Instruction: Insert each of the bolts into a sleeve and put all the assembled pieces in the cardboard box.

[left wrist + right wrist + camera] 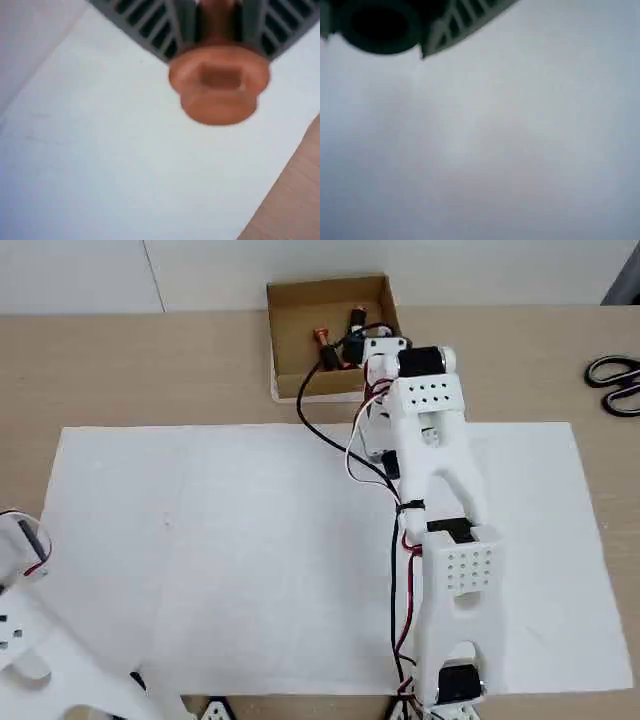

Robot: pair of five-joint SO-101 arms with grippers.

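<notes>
**Left arm** [35, 640]: folded at the near-left corner of the pale wooden counter [130, 370], at the edge of the white paper sheet [220, 540].

**Left gripper** [218, 20]: clamped on the shank of an orange plastic bolt with a broad flanged head [218, 85]. The head, with its recessed socket, hangs clear below the ribbed grey jaws, above the sheet near its border. Judgement: the bolt is held off the surface, ready to be mated with a sleeve. No sleeve is on it yet.

**Right arm** [440, 500]: stretched across the sheet to the brown cardboard box [275, 340] at the far side of the counter.

**Right gripper** [356, 340]: sits over the box interior, just above the orange-and-black pieces [330, 348] lying on the box floor. Judgement: this is a delivery posture, and those pieces are most likely finished assemblies. The right wrist view shows a black round hollow piece [380, 27] close under the camera. It is possibly a sleeve, but the blur prevents confirmation. I cannot tell whether this gripper is open or closed.

**Other items:** black-handled scissors [612, 380] lie at the counter's far right, well apart from the work.

**Status:** incomplete, as at least one bolt remains unassembled and outside the box.
</notes>
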